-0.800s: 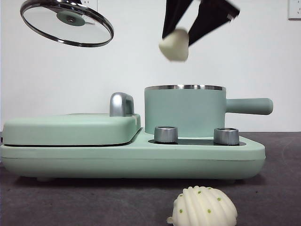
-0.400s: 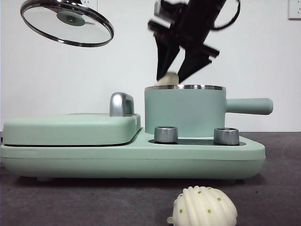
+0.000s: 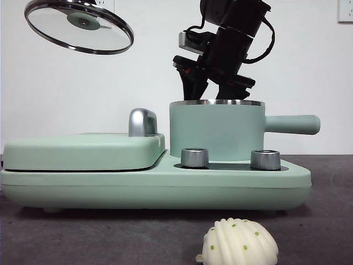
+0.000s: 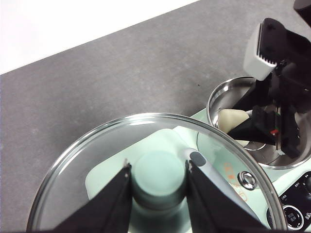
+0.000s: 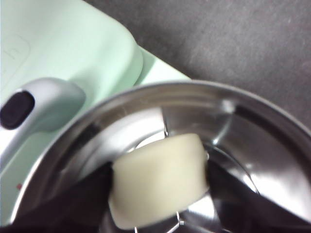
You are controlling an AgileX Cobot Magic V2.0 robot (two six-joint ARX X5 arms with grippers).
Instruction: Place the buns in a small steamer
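Note:
My right gripper [image 3: 212,94] reaches down into the mint-green small steamer [image 3: 215,130], its tips hidden below the steel rim. In the right wrist view it [image 5: 158,194] is opening around the smooth cream bun [image 5: 158,177], low inside the steel pot [image 5: 257,141]. The left wrist view shows that bun [image 4: 232,119] inside the steamer rim [image 4: 218,94]. The white ribbed bun [image 3: 238,243] with green dots lies on the table in front of the appliance. My left gripper [image 4: 158,179] is shut on the green knob of the glass lid [image 3: 77,27], held tilted high at the upper left.
The steamer stands on a mint-green cooker base [image 3: 154,185] with two steel knobs [image 3: 194,157] at its front. A flat griddle cover [image 3: 83,150] with a chrome handle [image 3: 142,121] fills the base's left half. The steamer's long handle [image 3: 292,124] points right.
My right gripper has come down from above the pot with the cream bun, which has sunk below the rim. The lid and the ribbed bun have not moved.

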